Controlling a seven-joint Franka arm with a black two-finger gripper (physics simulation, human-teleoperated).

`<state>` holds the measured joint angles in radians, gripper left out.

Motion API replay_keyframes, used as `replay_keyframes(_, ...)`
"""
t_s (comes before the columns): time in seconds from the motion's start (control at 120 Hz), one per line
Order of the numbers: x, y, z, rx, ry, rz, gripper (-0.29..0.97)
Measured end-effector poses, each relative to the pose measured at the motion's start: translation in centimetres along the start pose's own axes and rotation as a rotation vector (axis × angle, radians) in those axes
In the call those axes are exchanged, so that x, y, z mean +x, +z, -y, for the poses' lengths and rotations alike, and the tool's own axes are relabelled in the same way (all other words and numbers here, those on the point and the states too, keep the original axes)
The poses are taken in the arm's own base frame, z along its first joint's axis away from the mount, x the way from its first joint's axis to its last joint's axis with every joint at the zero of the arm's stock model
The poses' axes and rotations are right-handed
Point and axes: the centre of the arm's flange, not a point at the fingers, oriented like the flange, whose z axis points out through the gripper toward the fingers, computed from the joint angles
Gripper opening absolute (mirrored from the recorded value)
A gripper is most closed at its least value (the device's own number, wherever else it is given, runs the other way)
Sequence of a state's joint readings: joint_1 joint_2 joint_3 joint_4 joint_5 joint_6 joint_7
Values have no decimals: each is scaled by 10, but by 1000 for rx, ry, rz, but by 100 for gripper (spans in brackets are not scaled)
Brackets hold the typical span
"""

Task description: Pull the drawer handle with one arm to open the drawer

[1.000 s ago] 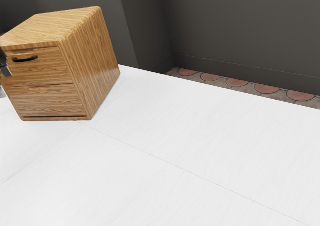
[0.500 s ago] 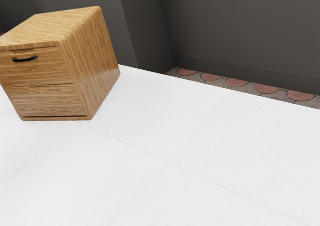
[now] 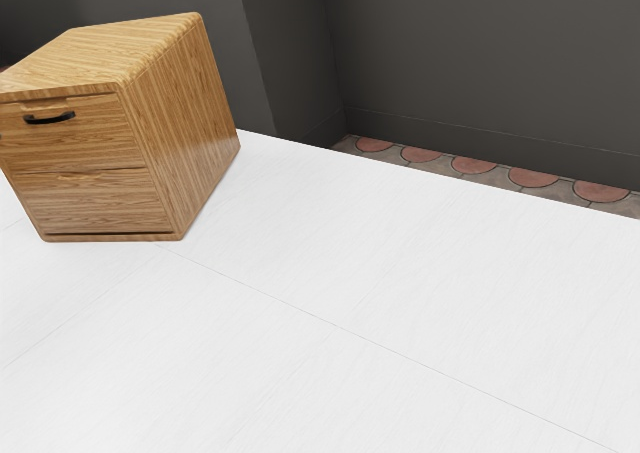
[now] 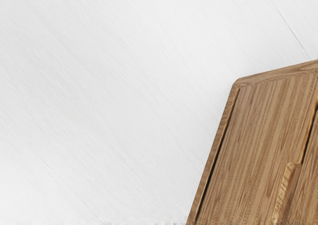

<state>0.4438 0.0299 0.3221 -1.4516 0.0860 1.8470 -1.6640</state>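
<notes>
Wooden cabinet on white table; black handle on shut drawer.

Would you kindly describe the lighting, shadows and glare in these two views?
Exterior view: soft, even light; the cabinet has a glossy sheen on its side and a thin dark shadow under its base. Wrist view: the table looks bright, flat white, without glare spots.
</notes>
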Motion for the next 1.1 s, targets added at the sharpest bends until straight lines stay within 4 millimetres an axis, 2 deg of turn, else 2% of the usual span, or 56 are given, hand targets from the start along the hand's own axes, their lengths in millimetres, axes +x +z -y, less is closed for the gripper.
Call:
replay_keyframes(0.217, -4, -2, -1, -10, 9, 7, 68)
replay_keyframes(0.658, 29, 5, -6, -19, -42, -14, 68)
replay_keyframes(0.808, 18, 19, -12, -11, -26, -22, 68)
replay_keyframes(0.917, 7, 19, -15, -27, -10, -13, 68)
replay_keyframes(1.1, 9, 21, -19, -54, -13, -6, 68)
